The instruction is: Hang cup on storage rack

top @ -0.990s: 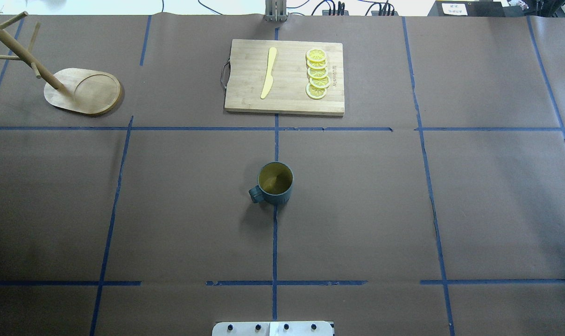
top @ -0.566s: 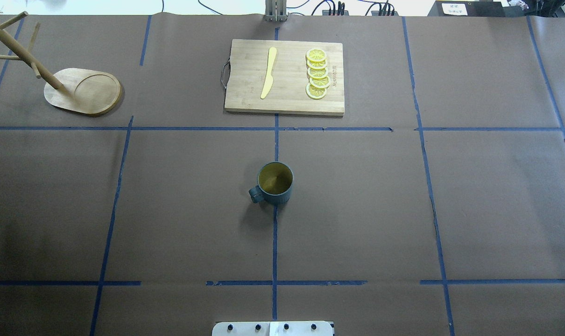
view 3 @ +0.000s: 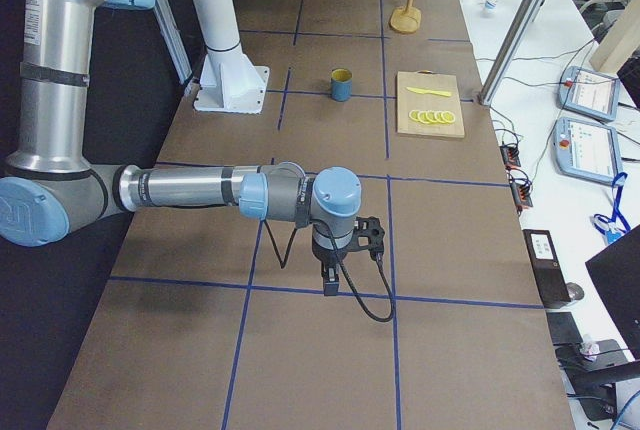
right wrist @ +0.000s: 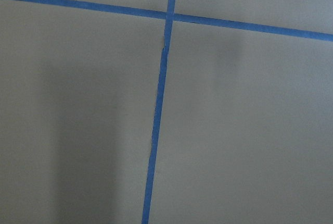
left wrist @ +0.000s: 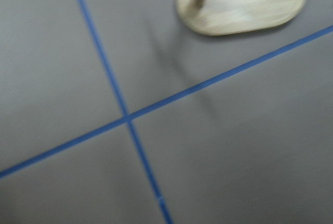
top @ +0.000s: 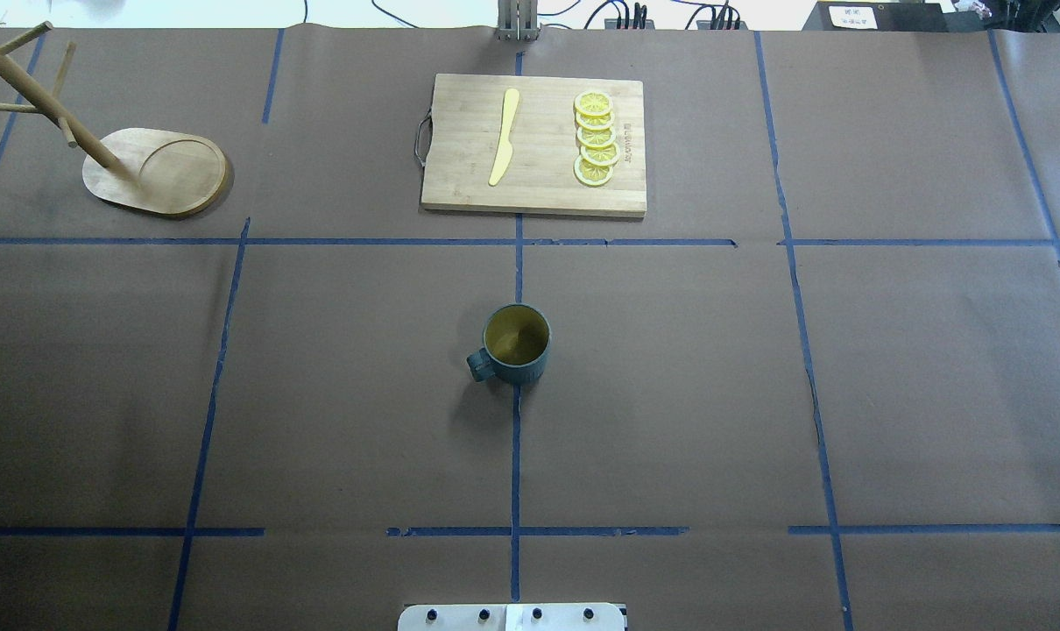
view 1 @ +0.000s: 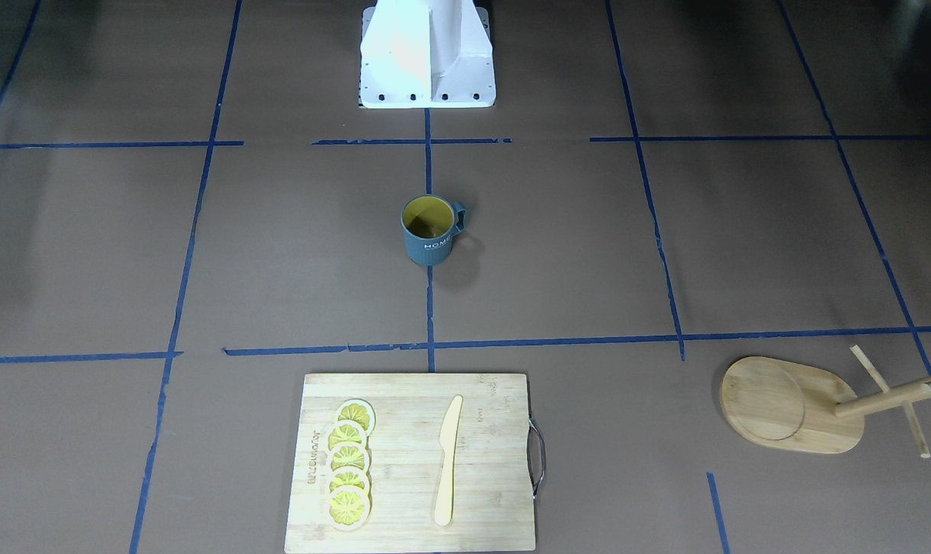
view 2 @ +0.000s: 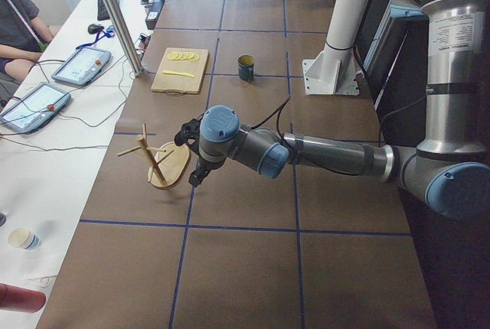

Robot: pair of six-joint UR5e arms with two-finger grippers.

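Cup (top: 514, 346) stands upright dead centre of the overhead view, handle to the lower left, well apart from the rack (top: 158, 171) up in the top-left corner. Left gripper (view 2: 199, 174) hangs near the rack's base, right gripper (view 3: 330, 282) high over the table (view 3: 300, 360). Wide open, both of them

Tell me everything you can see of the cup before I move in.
The cup is a dark blue-grey mug, ceramic by its look. It is yellow inside and looks empty, with one loop handle and white HOME lettering on the side facing away from the robot. It stands upright, mouth up, on the table, over the centre blue tape line. The handle points to the robot's left. Nothing but the table touches it.
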